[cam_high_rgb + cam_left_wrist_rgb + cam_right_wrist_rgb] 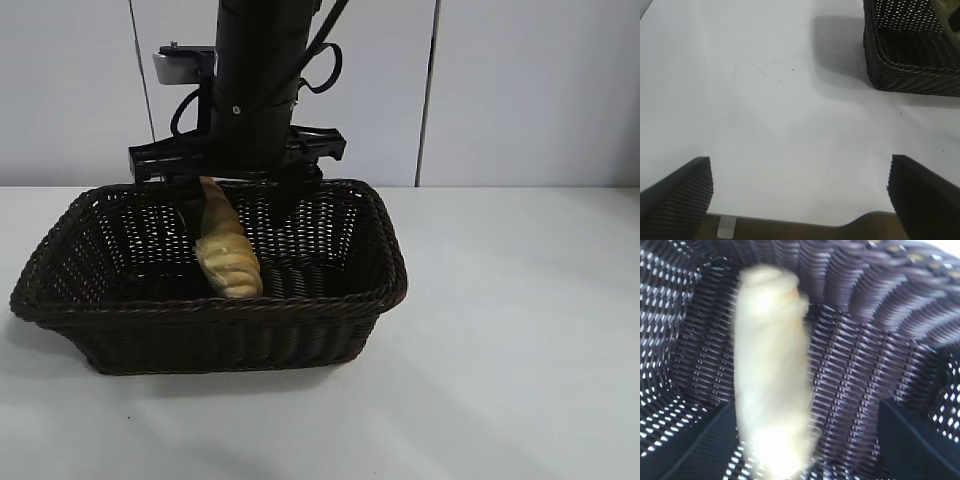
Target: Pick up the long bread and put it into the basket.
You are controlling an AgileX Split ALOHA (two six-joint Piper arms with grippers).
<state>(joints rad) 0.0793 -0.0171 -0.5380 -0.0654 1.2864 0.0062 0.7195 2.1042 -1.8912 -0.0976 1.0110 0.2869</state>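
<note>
White tabletop (520, 340) against pale wall panels (520, 90); that is the setting I see.

Item one: long bread (228, 250), golden with twisted ridges, inside the basket (210, 330). I see it tilted, its lower end down near the front wall, its upper end leaning up toward the right gripper (240, 190). In the right wrist view the loaf (772, 390) is blurred, pale, and runs lengthwise between the two dark fingers (920, 440); I cannot tell whether either finger touches it.

Item two: basket, dark brown wicker, braided rim, flared sides, on the table at the exterior view's left half.

Item three: right gripper, reaching steeply down into the basket from behind, right above the loaf's upper end. Its fingers stand apart, one on each side of the loaf, with wicker showing between finger and bread on one side.

Item four: left gripper (800, 200), seen only through its own wrist camera, fingers (677, 195) spread wide over bare table, nothing between them. I note a corner of the basket (910, 55) well apart from it.
</note>
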